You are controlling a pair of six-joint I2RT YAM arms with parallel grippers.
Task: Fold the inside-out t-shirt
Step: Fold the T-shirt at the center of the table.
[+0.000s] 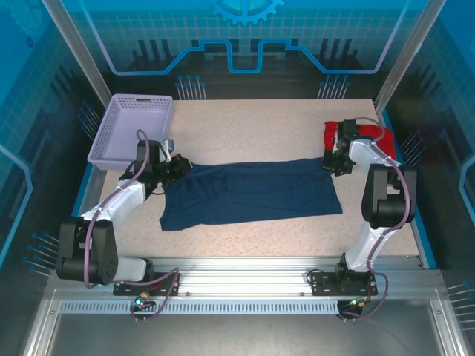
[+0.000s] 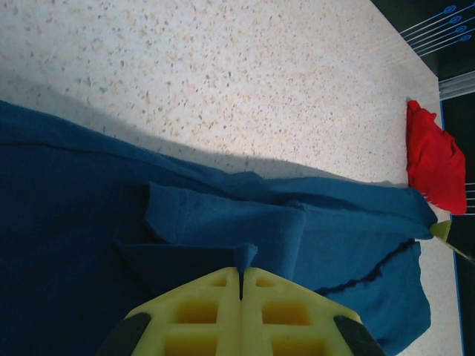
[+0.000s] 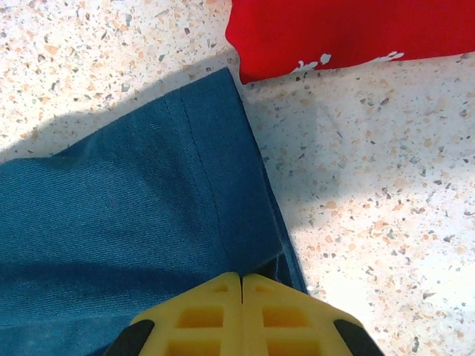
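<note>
Top external view shows the shirt (image 1: 249, 193) spread mid-tabletop (image 1: 252, 122), a limp navy knit, rumpled at its left end. Our left claw (image 2: 241, 276) is pressed together, pinching a small peak of cloth. The right claw (image 3: 242, 280), also pressed together, seems to nip the stitched hem corner. Such thin bites could slip on lifting, and the right arm might snag the smooth red garment (image 3: 349, 30) just beside.

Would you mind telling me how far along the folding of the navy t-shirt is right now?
Done: the t-shirt lies stretched as a long band across the table, seemingly folded lengthwise already. In hand: the left gripper is shut on a pinch of cloth at one end; the right gripper is shut on the opposite edge. Left: folding the band crosswise into a compact stack.
</note>
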